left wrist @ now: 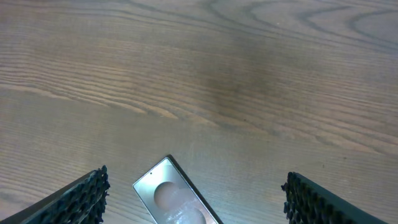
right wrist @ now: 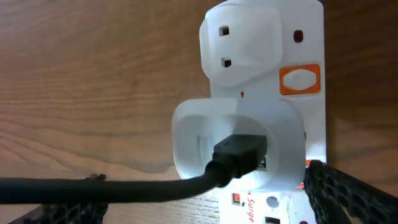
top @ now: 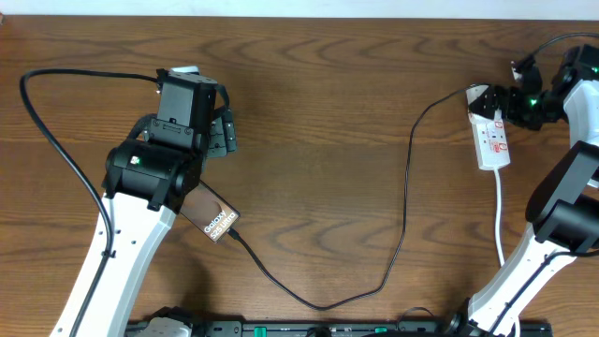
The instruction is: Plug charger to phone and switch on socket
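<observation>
On table [top: 318, 140], phone's [top: 217, 223] long axis diagonal

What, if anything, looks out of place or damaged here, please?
Nothing stands out: the phone lies flat at a slant, the charger trails loosely to the white adapter in the socket, nothing damaged.

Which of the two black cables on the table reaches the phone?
The thin charger cable, looping from the socket to the phone at its lettered end; the thicker cable at far left runs to the left arm.
</observation>
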Available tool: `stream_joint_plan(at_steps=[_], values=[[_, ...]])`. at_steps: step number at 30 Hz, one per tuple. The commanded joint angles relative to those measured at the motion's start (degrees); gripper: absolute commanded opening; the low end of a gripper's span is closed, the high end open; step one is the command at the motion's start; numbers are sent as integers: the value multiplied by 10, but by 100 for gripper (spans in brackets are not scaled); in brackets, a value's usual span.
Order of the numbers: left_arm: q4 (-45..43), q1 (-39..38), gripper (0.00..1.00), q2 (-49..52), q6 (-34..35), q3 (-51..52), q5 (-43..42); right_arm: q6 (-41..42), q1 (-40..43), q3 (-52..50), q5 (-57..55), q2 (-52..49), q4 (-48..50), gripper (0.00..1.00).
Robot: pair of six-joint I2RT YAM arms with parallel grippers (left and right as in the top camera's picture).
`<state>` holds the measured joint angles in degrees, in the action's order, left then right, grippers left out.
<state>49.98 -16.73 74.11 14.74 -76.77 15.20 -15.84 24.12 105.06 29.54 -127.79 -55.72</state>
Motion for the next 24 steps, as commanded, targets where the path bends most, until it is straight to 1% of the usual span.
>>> stream_joint_plan(at_steps=[1, 6, 13, 24], values=[[1, -1, 88, 2, -8, -9, 9, -14, -3, 8, 10, -4, 4, 99], [2, -1, 88, 2, -8, -9, 9, -13, -3, 8, 8, -14, 2, 99], [1, -1, 88, 2, -8, -9, 9, 11, -3, 8, 4, -31, -5, 99], [2, -1, 88, 2, -8, -9, 9, 21, -3, 6, 4, -31, -13, 99]])
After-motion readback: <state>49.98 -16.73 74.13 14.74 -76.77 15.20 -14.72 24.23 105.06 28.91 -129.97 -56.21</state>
